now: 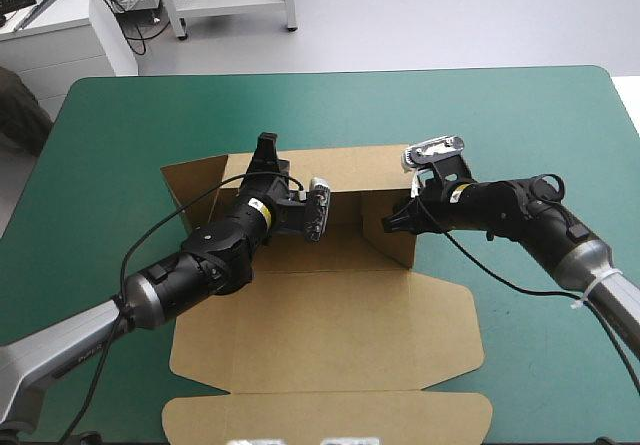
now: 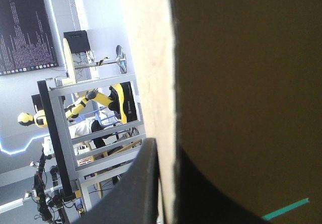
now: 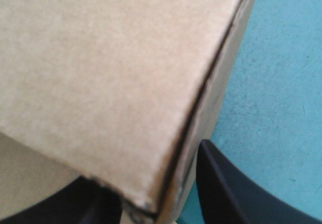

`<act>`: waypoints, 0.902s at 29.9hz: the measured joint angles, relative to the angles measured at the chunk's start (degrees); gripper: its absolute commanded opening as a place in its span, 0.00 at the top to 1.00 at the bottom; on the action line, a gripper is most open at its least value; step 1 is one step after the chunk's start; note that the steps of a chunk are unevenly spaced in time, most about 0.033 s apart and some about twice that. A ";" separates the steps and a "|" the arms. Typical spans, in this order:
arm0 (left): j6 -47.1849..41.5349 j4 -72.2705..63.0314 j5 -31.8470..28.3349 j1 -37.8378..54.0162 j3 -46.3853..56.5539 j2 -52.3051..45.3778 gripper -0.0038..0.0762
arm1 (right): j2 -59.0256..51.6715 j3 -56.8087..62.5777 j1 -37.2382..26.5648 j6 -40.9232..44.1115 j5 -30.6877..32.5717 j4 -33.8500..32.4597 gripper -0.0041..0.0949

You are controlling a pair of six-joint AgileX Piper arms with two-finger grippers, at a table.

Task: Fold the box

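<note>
Box [image 1: 330, 315] looks light, stiff board, likely bends only on creases. Left gripper [image 2: 167, 151] pinches far wall edge, right gripper [image 3: 151, 168] clamps right wall corner. Best hold: wall edges near folds.

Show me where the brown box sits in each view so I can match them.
High view: the box lies mid-table, far walls raised, lid flat toward the near edge.
Left wrist view: the box, one wall edge-on, gripped by the left tool.
Right wrist view: the box, a raised corner, held by the right tool.
Shared landmark: the teal-green cover, a sliver in the left wrist view.
</note>
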 measured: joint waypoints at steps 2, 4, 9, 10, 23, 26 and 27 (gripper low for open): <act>0.00 0.00 0.00 0.00 0.00 0.00 0.96 | 0.00 0.05 0.24 0.46 -0.56 -0.13 0.64; 0.00 0.00 0.00 0.00 0.00 0.00 0.96 | 0.00 0.30 0.69 0.88 -1.15 -0.58 0.72; 0.10 0.00 0.07 0.00 0.00 0.00 0.96 | -0.72 2.51 2.20 1.52 -3.80 -3.10 0.76; 0.10 0.00 0.07 0.00 0.00 0.00 0.96 | -0.92 3.05 2.31 1.58 -4.57 -3.36 0.76; -0.05 0.00 0.01 0.00 0.00 0.00 0.96 | -1.05 4.16 2.59 5.81 -7.43 -4.60 0.96; -0.19 0.00 0.16 -0.18 0.00 0.00 0.95 | -1.05 4.20 2.59 6.07 -7.61 -4.60 0.96; -0.24 0.00 0.62 -0.55 0.00 -0.12 0.93 | -1.05 4.20 2.59 6.27 -7.75 -4.60 0.96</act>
